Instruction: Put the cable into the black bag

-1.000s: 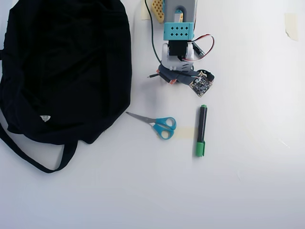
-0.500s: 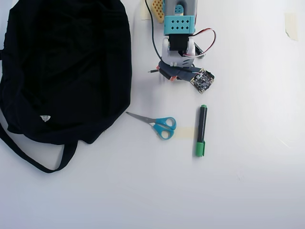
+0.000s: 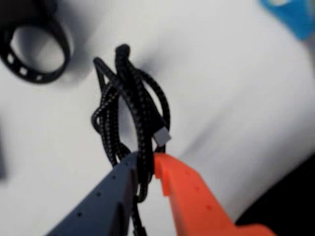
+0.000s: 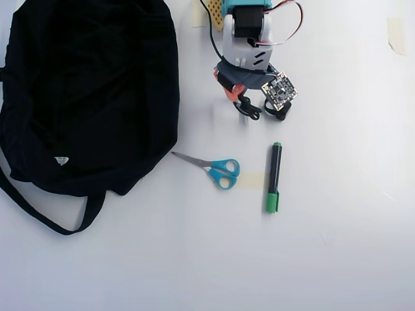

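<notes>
— What does the wrist view give you?

— The gripper (image 3: 146, 169) comes up from the bottom edge, one finger dark blue-grey, the other orange (image 3: 197, 201), and the two are pinched on a coiled black braided cable (image 3: 130, 105). The loops stand up into the middle of the frame, and a grey plug end (image 3: 162, 135) hangs just above the orange tip. In the upper left corner a black perforated ring (image 3: 37, 49) lies on the white table (image 3: 236, 88). A blurred blue patch sits at the upper right corner.

— And from overhead?

— The arm (image 4: 246, 39) reaches down from the top centre, a small circuit board (image 4: 279, 91) on its wrist. The cable (image 4: 249, 109) shows as dark loops just below it, right of the black bag (image 4: 91, 91), which fills the upper left. Below, blue-handled scissors (image 4: 217, 170) lie near the centre, and a green-capped marker (image 4: 273, 176) stands upright in the frame to their right. The bag's strap (image 4: 45, 214) trails toward lower left.
</notes>
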Controlling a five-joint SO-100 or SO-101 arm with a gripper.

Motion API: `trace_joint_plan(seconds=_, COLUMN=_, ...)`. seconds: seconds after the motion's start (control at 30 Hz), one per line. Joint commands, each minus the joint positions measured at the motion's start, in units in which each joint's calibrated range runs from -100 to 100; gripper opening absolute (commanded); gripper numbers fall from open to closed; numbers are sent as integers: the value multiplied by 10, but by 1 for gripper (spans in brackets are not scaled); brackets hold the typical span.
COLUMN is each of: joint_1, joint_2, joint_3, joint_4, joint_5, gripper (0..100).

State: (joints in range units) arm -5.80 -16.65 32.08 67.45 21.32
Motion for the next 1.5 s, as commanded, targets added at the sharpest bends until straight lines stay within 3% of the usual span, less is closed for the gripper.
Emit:
trace_joint_plan(seconds=0.0, joint_1=-5, joint_2=-65, joint_3=-33, joint_4=23, joint_5=-29, gripper=2)
trace_joint_plan(seconds=0.4, joint_1=0, joint_2=-104, joint_3=-124, joint_4=88, joint_5=-57, gripper=2)
trace_joint_plan(seconds=0.67, joint_1=8, joint_2=-104, joint_3=-126, joint_4=79, joint_5=-197, gripper=2)
trace_joint_plan(seconds=0.8, joint_1=21, joint_2=-104, joint_3=-148, joint_4=79, joint_5=-238, gripper=2)
trace_joint_plan(seconds=1.13, joint_1=59, joint_2=-102, joint_3=-154, joint_4=60, joint_5=-283, gripper=2)
trace_joint_plan(seconds=1.47, joint_1=89, joint_2=-95, joint_3=-148, joint_4=52, joint_5=-288, gripper=2)
